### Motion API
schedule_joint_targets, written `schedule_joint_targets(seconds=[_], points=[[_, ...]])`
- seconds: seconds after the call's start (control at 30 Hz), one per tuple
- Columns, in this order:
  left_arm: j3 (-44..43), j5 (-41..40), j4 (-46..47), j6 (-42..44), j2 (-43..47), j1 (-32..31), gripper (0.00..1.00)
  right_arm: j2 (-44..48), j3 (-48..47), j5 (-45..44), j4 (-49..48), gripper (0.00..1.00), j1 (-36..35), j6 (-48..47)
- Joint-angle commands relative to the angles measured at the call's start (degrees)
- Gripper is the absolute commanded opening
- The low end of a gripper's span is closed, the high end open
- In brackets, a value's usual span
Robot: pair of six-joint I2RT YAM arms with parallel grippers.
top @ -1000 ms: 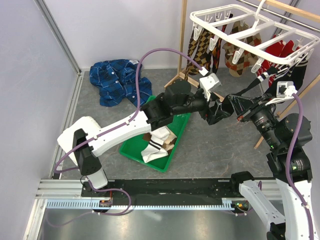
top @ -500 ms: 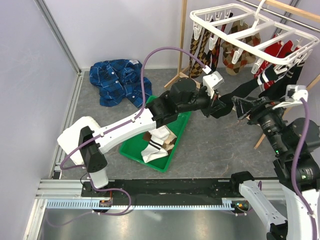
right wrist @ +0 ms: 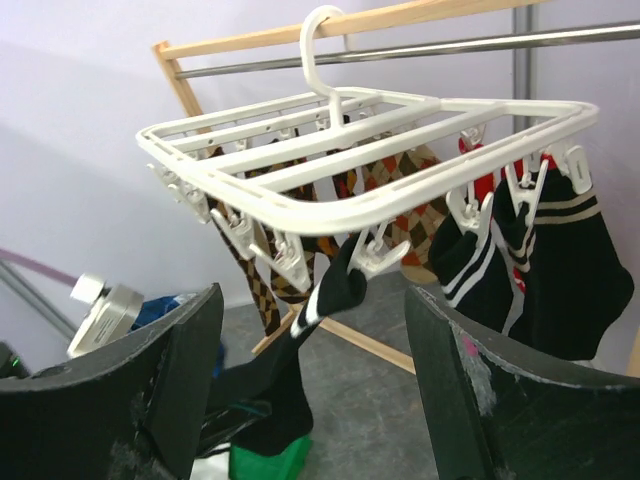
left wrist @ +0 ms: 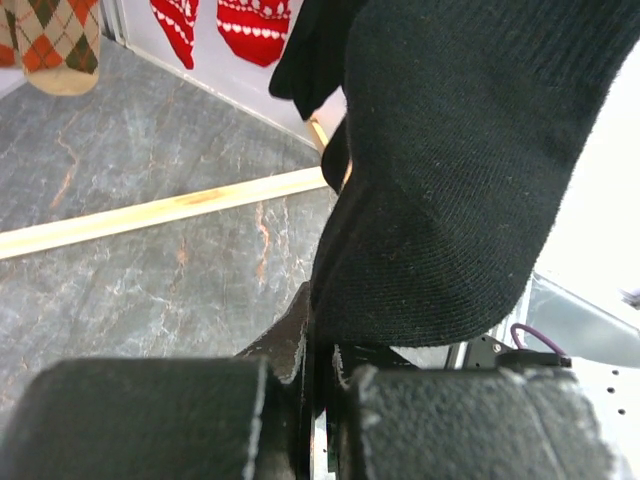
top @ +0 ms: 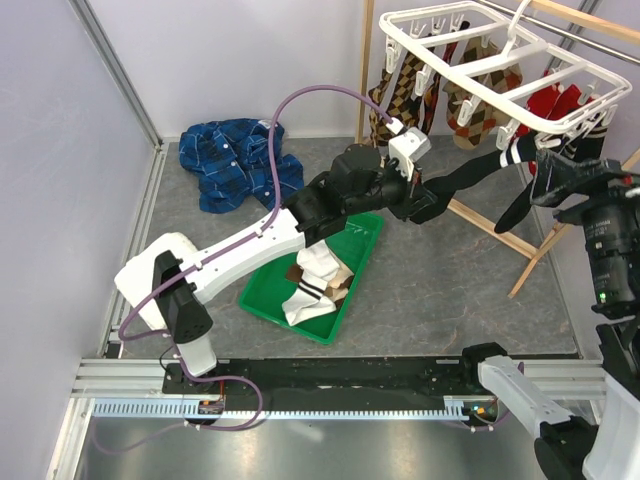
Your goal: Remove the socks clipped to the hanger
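Black sock [top: 470,174] pinched in left tool [top: 425,205], top clipped to hanger [right wrist: 300,213].

White-and-black arms, purple cables

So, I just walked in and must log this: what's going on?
The left claw is shut on a black sock, stretched taut with its cuff clipped to the white hanger. The right claw is open, facing the hanger, holding nothing. Other socks hang clipped; loose socks lie in the green bin.
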State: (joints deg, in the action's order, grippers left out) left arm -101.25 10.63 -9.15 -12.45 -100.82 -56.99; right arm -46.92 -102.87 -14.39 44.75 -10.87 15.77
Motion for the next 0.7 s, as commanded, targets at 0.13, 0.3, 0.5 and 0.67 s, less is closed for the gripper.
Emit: schedule_joint_targets(seconds=[0.13,0.3,0.5,0.67], points=[[-0.09,-0.09,-1.58,-1.88,4.40,-0.14,0.02,-7.57,-4.27,-3.09,3.68,0.76,-0.20,1.45],[1.14,0.53,-1.22,-1.97,5.28,-0.14,0.02,-8.54,-3.04,-9.24,3.15,0.75,-0.20,4.97],[2.64,2.28,1.15,-2.93,5.54,-0.14,0.02,-7.93,0.73,-11.35,-2.30,0.73,-0.11,11.56],[3.51,3.60,2.20,-2.93,5.63,-0.84,0.02,-7.66,2.32,-12.33,-4.76,0.72,-0.20,13.94]])
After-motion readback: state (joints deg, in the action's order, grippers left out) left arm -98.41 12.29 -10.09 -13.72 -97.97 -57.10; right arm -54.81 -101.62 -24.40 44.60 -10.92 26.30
